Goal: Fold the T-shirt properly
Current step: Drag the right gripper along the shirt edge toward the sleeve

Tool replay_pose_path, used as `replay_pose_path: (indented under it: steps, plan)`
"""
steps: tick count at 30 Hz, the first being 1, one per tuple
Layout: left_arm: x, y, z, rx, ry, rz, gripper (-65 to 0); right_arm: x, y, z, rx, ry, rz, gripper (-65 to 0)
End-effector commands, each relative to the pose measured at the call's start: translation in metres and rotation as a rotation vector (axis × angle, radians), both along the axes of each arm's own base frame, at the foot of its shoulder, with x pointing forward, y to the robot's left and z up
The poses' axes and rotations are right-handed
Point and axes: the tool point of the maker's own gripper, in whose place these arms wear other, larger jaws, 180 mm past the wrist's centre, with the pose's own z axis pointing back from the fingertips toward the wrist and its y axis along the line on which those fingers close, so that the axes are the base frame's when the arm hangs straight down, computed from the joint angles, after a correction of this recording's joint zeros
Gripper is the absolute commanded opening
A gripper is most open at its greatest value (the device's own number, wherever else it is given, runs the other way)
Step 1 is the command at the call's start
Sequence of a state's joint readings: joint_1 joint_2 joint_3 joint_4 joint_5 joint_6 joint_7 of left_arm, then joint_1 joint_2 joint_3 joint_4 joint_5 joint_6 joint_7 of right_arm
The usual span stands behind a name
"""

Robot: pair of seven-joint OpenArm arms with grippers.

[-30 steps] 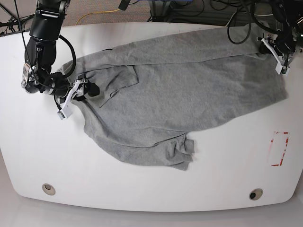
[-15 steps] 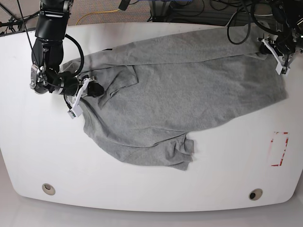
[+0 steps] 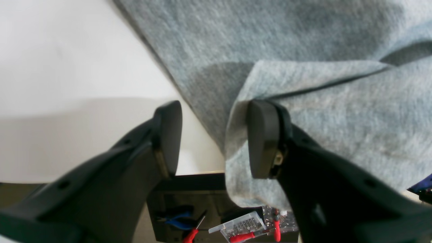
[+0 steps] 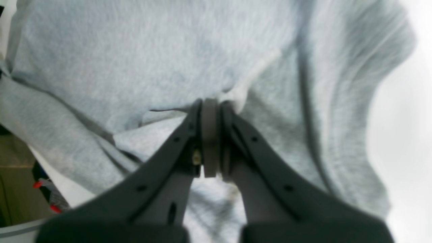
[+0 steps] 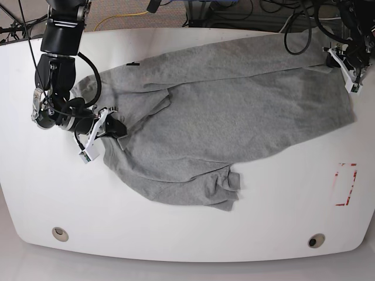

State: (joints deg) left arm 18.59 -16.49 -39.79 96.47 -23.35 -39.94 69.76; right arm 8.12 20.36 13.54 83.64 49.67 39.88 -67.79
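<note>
T-shirt [image 5: 234, 123] lies rumpled across the table [image 5: 35, 193], no clean fold yet. My right gripper [image 4: 211, 111] is pinched onto cloth at left; left gripper [image 3: 212, 135] spread, one finger under the far-right edge.

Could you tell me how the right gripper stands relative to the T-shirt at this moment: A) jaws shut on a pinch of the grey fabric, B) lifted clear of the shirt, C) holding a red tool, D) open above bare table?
A: in the right wrist view the right gripper has its jaws pressed together with a fold of the T-shirt bunched at their tips.

heather-grey T-shirt [image 5: 234, 111], white table [image 5: 35, 187] w/ red-outlined rectangle mark [image 5: 344, 184], black hands, yellow cable [image 5: 120, 17]
</note>
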Motion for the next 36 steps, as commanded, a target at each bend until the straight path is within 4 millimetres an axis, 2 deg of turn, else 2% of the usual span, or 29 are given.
replay_pose_path:
  steps: [1,8,15,18,28,30,32,34,36]
  plan:
    - [0.004,0.008,0.009,0.023,-0.021,-0.003,-36.3,0.014,-0.006,0.018,0.003,-0.056,-0.007,-65.0]
    - [-0.003,0.008,0.006,0.023,-0.002,-0.004,-36.3,0.028,-0.008,0.016,0.031,-0.038,-0.027,-65.0]
    - [-0.006,0.008,0.005,0.023,0.005,-0.004,-36.3,0.045,-0.008,0.028,0.044,-0.065,-0.035,-65.0]
    - [-0.006,0.008,0.004,0.023,0.007,-0.004,-36.3,0.051,-0.01,0.028,0.057,-0.054,-0.046,-65.0]
    - [-0.006,0.008,0.005,0.024,0.006,-0.004,-36.3,0.063,-0.015,0.028,0.077,-0.037,-0.067,-64.2]
    - [-0.006,0.008,0.005,0.024,0.006,-0.004,-36.3,0.063,-0.016,0.028,0.076,-0.036,-0.068,-60.7]
    - [-0.006,0.008,0.005,0.024,0.006,-0.004,-36.3,0.063,-0.017,0.029,0.074,-0.039,-0.07,-53.9]
    - [-0.005,0.007,0.006,0.025,0.002,-0.007,-36.1,0.064,-0.02,0.03,0.073,-0.041,-0.075,-41.7]
    - [-0.004,0.006,0.007,0.022,-0.004,-0.008,-36.1,0.064,-0.022,0.031,0.068,-0.045,-0.078,-33.1]
